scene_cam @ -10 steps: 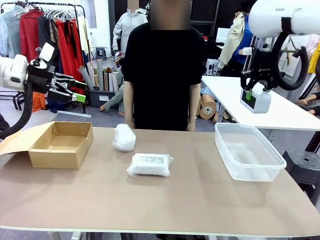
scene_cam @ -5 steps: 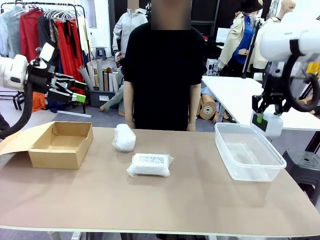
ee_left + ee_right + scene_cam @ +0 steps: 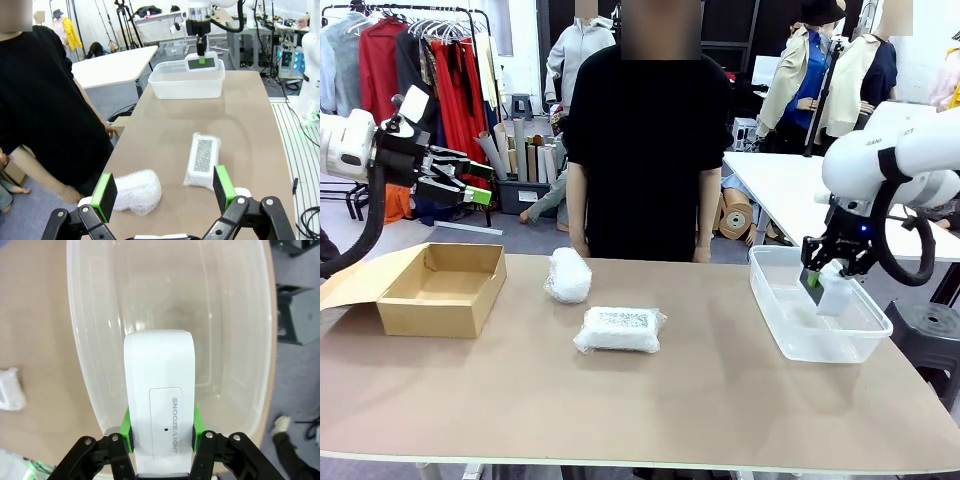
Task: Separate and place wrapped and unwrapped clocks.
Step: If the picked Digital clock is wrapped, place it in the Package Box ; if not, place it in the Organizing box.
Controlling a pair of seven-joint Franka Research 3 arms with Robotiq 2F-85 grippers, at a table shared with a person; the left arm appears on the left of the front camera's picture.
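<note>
**A:** The right gripper point(image 3: 817, 284) is closed on the clock point(image 3: 833, 293), with a green pad on each long side. It hangs low over the tub point(image 3: 790, 330) at the table's right edge.

**B:** Why gripped by the sides?

**A:** I'd say so the snooze bar stays clear and it can drop in flat. From the wrist, the clock point(image 3: 159, 375) sits squarely over the tub's floor, inside the rim point(image 3: 74, 340). I can't tell whether it touches the bottom.

**B:** So the bare one goes in the tub. And the wrapped ones?

**A:** Both are on the table. The round bundle point(image 3: 568, 275) lies near the far edge, left of middle. The flat bundle point(image 3: 620, 330) is just nearer us, close to it but apart.

**B:** And the left gripper point(image 3: 470, 187)?

**A:** Its jaws are spread wide and hold nothing. It is raised beyond the left edge, above the box point(image 3: 440, 300) at the far left corner. It probably waits there because the box looks meant for the bundles.
</note>
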